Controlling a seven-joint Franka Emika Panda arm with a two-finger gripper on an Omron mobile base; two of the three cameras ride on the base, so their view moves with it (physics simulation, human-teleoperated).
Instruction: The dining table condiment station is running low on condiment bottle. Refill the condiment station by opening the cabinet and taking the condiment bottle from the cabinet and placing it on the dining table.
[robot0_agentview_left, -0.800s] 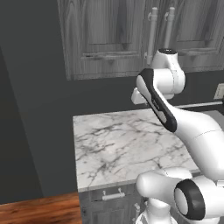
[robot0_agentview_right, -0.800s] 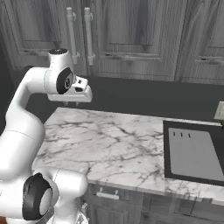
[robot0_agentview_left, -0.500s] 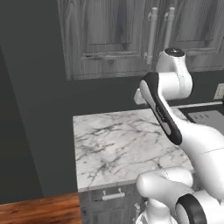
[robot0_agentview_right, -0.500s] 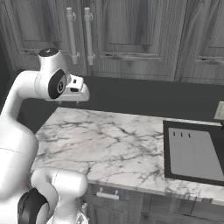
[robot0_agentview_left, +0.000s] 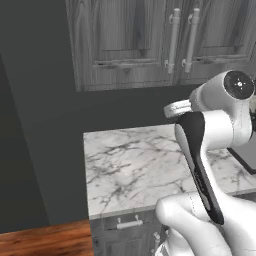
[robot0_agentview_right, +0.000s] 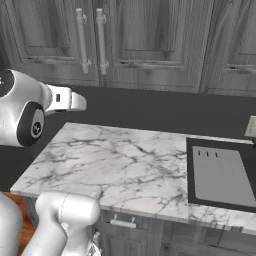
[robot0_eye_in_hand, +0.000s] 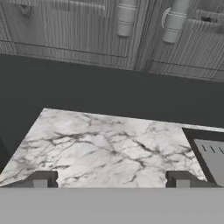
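The cabinet (robot0_agentview_left: 125, 45) hangs on the wall above the counter with its grey wood-grain doors shut. Its two pale bar handles (robot0_agentview_right: 81, 40) stand side by side at the door seam, and their lower ends (robot0_eye_in_hand: 125, 17) reach into the top of the hand view. My gripper (robot0_eye_in_hand: 111, 181) is open, with nothing between its dark fingertips (robot0_eye_in_hand: 41, 179). It hovers over the near edge of the marble counter, well below and short of the handles. My hand (robot0_agentview_right: 65, 100) points toward the wall. The condiment bottle is hidden and the dining table is out of view.
A white marble counter (robot0_agentview_left: 130, 165) lies under the cabinet. A dark sunken panel (robot0_agentview_right: 220, 175) sits at its right end, with a wall outlet (robot0_agentview_right: 251, 126) above it. A drawer handle (robot0_agentview_left: 129, 224) shows below the counter's front. Dark wall and wood floor (robot0_agentview_left: 45, 240) are to the left.
The arm's upper joint and hand have drawn back from the wall toward the base and sunk a little. The cabinet doors stay shut and the scene has not shifted.
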